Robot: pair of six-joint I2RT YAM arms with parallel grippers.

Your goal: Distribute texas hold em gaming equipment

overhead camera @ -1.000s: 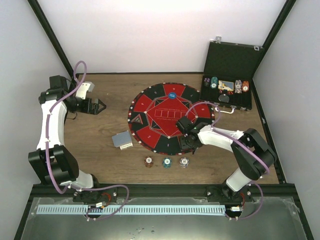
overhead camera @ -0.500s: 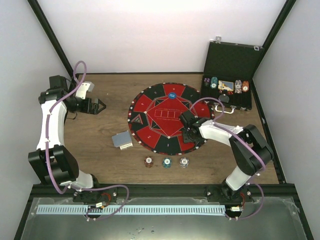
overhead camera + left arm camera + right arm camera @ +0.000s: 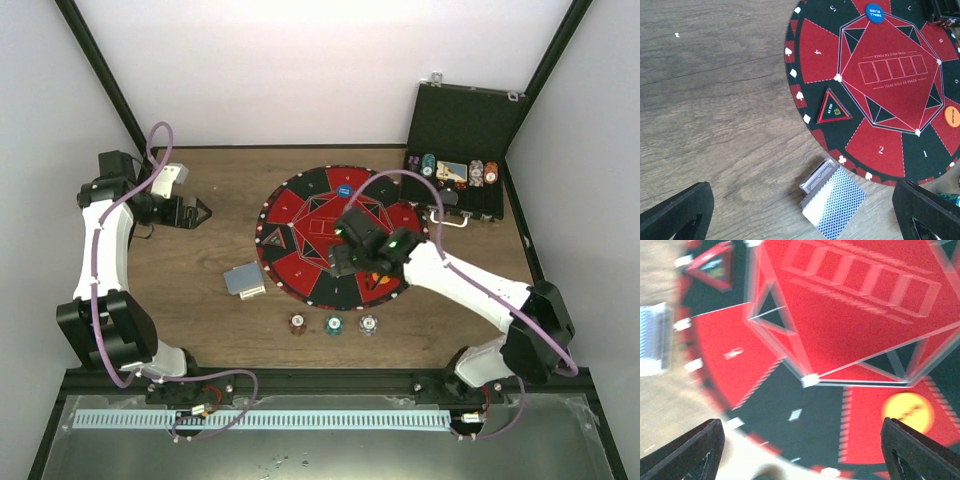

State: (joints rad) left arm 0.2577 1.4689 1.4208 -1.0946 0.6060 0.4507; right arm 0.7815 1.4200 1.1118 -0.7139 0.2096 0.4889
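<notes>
A round red-and-black mat (image 3: 300, 215) lies mid-table. On it sit a blue button disc (image 3: 344, 189) at the far side and an orange button disc (image 3: 908, 411) near its right edge, also seen in the left wrist view (image 3: 952, 116). A deck of blue-backed cards (image 3: 245, 279) rests on its clear box left of the mat (image 3: 834, 208). Three stacks of poker chips (image 3: 334, 324) line up in front of the mat. My right gripper (image 3: 345, 252) hovers open over the mat's near half (image 3: 801, 427), holding nothing. My left gripper (image 3: 205, 211) stands open at the far left, empty (image 3: 802, 192).
A black hinged case (image 3: 455, 150) stands open at the back right with more chips and cards in its tray. A small triangular marker (image 3: 273, 238) lies on the mat's left side. Black frame rails border the table.
My right gripper has swung from the mat's near right edge leftward over the mat, and its jaws have spread wider. The left arm has not moved.
</notes>
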